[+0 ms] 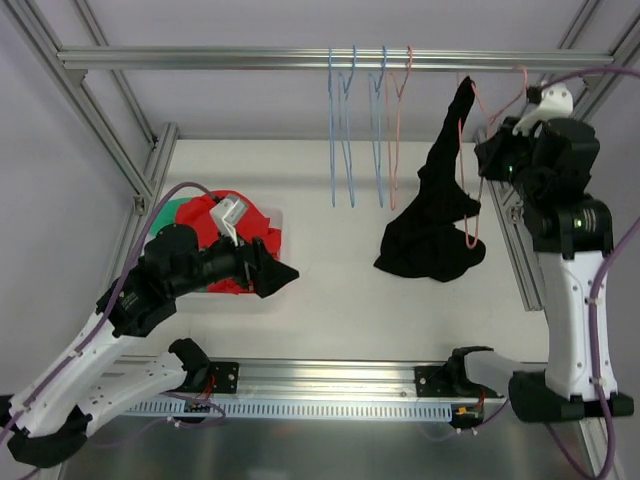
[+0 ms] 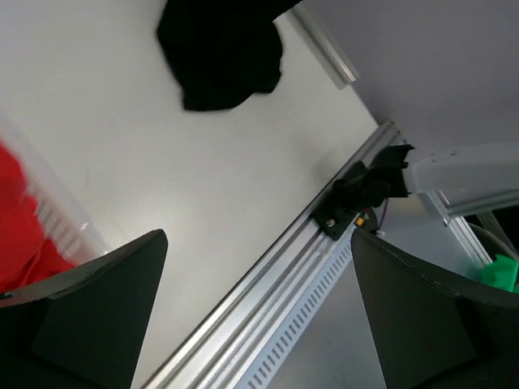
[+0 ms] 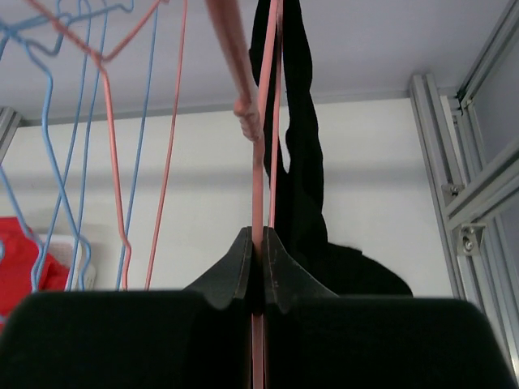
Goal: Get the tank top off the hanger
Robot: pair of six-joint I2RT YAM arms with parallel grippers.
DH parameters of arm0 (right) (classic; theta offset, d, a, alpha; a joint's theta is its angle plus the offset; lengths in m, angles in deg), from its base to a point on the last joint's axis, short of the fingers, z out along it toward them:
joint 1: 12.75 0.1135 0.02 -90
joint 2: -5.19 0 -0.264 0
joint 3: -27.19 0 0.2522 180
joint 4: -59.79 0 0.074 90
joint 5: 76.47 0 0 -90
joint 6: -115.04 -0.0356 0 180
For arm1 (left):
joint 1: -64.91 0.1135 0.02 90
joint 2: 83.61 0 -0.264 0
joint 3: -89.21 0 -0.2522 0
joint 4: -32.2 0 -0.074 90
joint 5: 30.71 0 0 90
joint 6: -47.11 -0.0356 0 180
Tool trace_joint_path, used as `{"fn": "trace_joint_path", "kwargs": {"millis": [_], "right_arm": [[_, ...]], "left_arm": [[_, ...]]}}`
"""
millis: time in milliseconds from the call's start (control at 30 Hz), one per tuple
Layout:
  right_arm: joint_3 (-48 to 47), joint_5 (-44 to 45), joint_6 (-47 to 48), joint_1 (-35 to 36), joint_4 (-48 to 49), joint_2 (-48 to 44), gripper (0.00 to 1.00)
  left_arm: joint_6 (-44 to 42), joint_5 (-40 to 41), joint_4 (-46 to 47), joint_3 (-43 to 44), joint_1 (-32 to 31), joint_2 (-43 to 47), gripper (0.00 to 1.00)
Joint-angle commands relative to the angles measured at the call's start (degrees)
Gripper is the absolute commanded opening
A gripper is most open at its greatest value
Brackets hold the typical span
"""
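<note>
Bin: a clear plastic bin (image 1: 278,216) sits on the left side of the white counter (image 1: 330,290). It holds a heap of red cloth (image 1: 212,222), with a bit of green cloth (image 1: 168,212) at its left edge.
Rail: a silver metal rail (image 1: 250,58) crosses the top of the frame. Several empty blue wire hangers (image 1: 340,130) and one empty pink wire hanger (image 1: 400,100) hang from it.
Task garment: the black tank top (image 1: 440,200) is on the right, draped on a salmon-pink wire hanger (image 1: 471,238). A narrow strap reaches up towards the rail. The body hangs long and thin, then spreads into a crumpled heap resting on the counter.
Left fingers: the left gripper (image 1: 275,272) hovers at the bin's near right corner, its fingers (image 2: 105,316) spread wide with nothing between them.
Right fingers: the right gripper (image 3: 258,239) is raised beside the tank top, its fingers pressed together on the pink hanger's wire.
Only in top view: the whole rail and both arms.
Only in left wrist view: the gap between the open fingers.
Only in right wrist view: the pinch on the wire, with the tank top hanging just right of it.
</note>
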Motion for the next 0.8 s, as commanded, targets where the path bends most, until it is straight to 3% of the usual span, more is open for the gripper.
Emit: {"fn": "trace_joint_path", "kwargs": {"millis": [0,33,100,167,200,333,400,467,567,633,667,700,767], "right_arm": [[8.08,-3.47,-1.62,-0.44,-0.36,-13.91,0.0],[10.1,-4.43,-1.71,-0.44,-1.94,-16.84,0.0],[14.07,-6.99,-2.15,-0.44,-7.39,-24.64,0.0],[13.74,-8.92,-2.15,-0.44,-15.11,-28.27,0.0],[12.86,-9.1,-1.8,-0.44,-18.01,-29.68,0.0],[8.11,-8.14,-1.19,-0.35,-30.06,-36.36,0.0],[4.61,-9.1,-1.54,-0.35,-32.09,-37.43,0.0],[1.88,-10.41,-1.8,-0.35,-35.43,-37.61,0.0],[-1.38,-11.56,-1.63,-0.26,-37.03,-37.08,0.0],[-2.0,-11.91,-1.45,-0.17,-37.29,-36.73,0.0],[-2.0,-12.26,-1.45,0.09,-37.29,-36.55,0.0],[-2.0,-12.35,-1.36,0.18,-37.29,-36.47,0.0],[-1.92,-12.7,-1.45,0.27,-37.29,-36.38,0.0]], "left_arm": [[-6.35,7.92,10.68,13.0,-10.29,-9.05,0.99],[-8.1,10.12,10.68,20.6,-16.33,-16.13,0.99],[-14.25,15.75,10.59,32.47,-21.99,-27.38,0.99],[-19.08,20.67,10.76,39.45,-27.52,-34.18,0.99],[-20.06,20.95,10.59,46.28,-28.07,-40.66,0.99],[-22.88,17.71,10.33,58.69,-28.34,-53.53,0.98],[-23.76,15.52,10.24,64.33,-28.34,-59.49,0.91],[-23.77,11.65,10.33,67.6,-28.34,-62.86,0.79],[-23.07,9.01,10.33,72.35,-28.34,-67.78,0.77],[-22.89,7.34,10.33,74.29,-28.34,-69.81,0.7],[-22.54,7.68,10.33,74.82,-28.34,-70.34,0.67],[-22.45,8.21,10.33,75.17,-28.34,-70.87,0.57],[-22.36,8.74,10.33,74.91,-28.34,-71.05,0.54]]}}
